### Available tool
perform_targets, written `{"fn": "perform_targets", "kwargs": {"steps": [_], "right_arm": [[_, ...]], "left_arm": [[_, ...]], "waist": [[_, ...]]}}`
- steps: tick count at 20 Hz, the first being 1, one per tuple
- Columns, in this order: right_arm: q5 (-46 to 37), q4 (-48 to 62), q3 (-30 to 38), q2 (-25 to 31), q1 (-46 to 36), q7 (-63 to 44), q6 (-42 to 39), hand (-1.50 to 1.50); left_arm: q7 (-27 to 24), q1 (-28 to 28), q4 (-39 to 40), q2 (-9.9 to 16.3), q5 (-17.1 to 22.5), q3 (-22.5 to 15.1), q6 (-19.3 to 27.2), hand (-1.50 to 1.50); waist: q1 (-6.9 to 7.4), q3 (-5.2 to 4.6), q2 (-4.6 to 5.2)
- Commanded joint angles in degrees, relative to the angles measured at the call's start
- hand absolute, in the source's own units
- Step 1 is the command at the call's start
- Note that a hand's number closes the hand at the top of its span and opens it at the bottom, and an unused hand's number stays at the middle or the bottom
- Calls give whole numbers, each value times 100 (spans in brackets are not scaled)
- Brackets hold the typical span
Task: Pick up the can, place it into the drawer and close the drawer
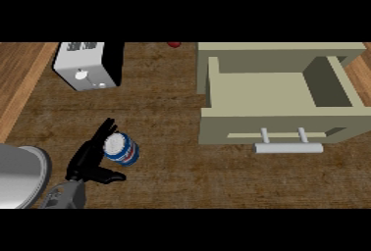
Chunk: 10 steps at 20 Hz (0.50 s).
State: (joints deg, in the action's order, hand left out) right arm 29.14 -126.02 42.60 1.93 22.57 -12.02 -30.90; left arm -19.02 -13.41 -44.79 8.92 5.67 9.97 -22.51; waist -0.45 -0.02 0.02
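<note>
Cans: one blue-and-white metal can point(121, 149), standing upright.
Drawers: one beige drawer point(279, 128), lying open.
Hands: one black left hand point(91, 159), fingers straight, touching the can.

Bare counter point(174, 112) lies between the can point(121, 149) and open drawer point(279, 100); toaster point(88, 65) stands well behind.
</note>
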Motion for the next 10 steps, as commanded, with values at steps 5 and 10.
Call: {"fn": "perform_targets", "kwargs": {"steps": [5, 10], "right_arm": [[47, -172, 71, -124, 96, -145, -72, -150], [302, -348, 94, -189, 200, -245, -81, -150]], "left_arm": [[-460, -814, 1323, -175, 46, 207, 102, -150], [-478, -661, 1165, -344, 208, 136, -184, 150]], "waist": [[-28, -3, 7], [-16, -1, -5]]}}
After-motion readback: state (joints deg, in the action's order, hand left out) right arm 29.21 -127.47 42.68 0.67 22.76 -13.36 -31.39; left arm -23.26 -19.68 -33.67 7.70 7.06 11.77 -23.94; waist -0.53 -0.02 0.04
